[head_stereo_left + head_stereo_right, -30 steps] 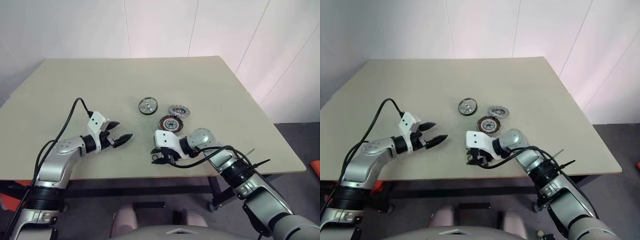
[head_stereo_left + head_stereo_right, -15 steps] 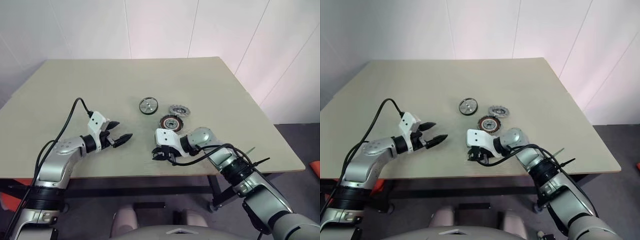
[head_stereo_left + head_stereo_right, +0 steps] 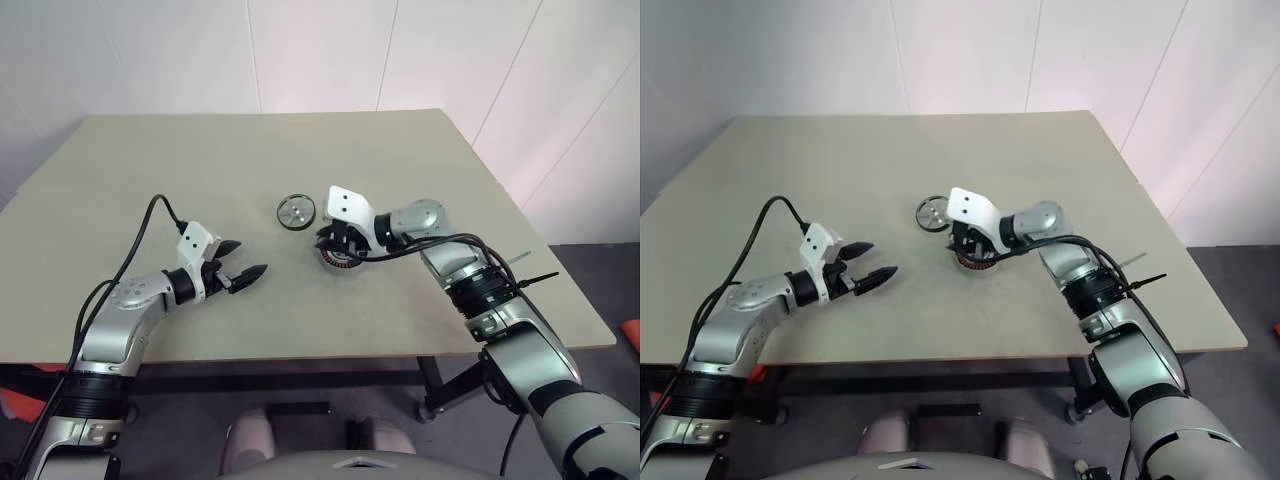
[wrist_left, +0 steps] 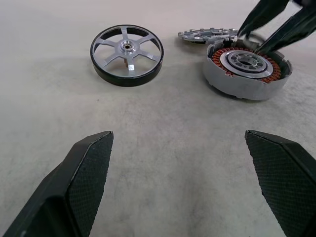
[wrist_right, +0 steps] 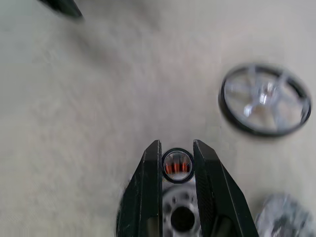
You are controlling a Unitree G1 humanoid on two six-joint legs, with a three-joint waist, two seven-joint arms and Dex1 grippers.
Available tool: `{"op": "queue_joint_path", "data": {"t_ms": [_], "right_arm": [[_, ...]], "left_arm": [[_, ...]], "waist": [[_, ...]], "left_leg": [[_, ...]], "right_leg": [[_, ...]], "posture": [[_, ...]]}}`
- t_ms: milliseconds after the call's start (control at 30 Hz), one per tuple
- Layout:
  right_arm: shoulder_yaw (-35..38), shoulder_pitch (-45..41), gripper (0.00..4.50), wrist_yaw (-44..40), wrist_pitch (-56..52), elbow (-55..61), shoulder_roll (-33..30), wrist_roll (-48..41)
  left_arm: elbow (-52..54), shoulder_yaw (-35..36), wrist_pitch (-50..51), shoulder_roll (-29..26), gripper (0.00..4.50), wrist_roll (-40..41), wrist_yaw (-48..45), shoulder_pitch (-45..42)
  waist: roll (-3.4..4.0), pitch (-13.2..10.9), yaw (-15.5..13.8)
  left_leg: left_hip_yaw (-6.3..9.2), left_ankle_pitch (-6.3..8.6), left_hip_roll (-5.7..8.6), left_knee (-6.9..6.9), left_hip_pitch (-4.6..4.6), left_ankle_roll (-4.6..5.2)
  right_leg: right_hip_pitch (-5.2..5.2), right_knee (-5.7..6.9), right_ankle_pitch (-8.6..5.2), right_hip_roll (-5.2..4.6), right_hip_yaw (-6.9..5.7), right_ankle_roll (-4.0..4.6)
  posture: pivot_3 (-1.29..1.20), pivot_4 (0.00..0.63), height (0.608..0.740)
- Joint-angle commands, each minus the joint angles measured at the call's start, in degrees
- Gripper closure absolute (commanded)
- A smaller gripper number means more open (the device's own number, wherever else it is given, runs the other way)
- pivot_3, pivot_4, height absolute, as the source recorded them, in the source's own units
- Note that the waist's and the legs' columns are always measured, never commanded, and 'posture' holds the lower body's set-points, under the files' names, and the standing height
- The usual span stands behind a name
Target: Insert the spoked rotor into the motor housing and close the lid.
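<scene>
- One rotor
- One housing
- One toothed grey disc
- One small dark ring
- Two tools: left, right
- One worktop

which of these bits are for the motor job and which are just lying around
For the job: spoked rotor, motor housing, lid beside the housing.
Not named in the job: small dark ring, pinched in the right gripper over the housing; left gripper, open over the table.

The spoked rotor lies flat beside the copper-wound motor housing, lid behind.
</scene>
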State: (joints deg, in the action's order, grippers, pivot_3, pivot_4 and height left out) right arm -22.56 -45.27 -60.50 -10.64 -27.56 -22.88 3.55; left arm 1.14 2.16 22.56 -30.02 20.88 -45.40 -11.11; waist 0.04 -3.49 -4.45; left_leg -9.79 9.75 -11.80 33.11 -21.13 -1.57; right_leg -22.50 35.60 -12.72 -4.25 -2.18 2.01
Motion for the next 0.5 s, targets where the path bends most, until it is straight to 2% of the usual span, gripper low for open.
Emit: {"op": "queue_joint_path", "data": {"t_ms": [33, 500], "right_arm": [[0.9, -1.8, 3.9, 0.1, 3.7, -4.0, -0.5, 1.2], [1.3, -3.7, 3.9, 0.5, 8.7, -11.2, -0.8, 3.2]], "left_arm": [[0.6, 0.6, -1.5, 0.1, 0.0, -0.3, 0.2, -0.9], [-0.3, 0.7, -2.3, 0.2, 0.0, -0.8, 0.0, -0.8]], "waist": [[0.0, 0.0, 0.0], [0.0, 0.0, -0.1]], "left_leg": [[0.0, 0.0, -0.01, 0.0, 0.01, 0.0], [0.0, -0.02, 0.0, 0.09, 0.03, -0.02]], "right_leg": [[0.0, 0.02, 0.0, 0.0, 0.0, 0.0], [0.04, 0.08, 0.0, 0.0, 0.0, 0.0]], "posture": [[0.0, 0.0, 0.74], [0.0, 0.0, 0.74]]}}
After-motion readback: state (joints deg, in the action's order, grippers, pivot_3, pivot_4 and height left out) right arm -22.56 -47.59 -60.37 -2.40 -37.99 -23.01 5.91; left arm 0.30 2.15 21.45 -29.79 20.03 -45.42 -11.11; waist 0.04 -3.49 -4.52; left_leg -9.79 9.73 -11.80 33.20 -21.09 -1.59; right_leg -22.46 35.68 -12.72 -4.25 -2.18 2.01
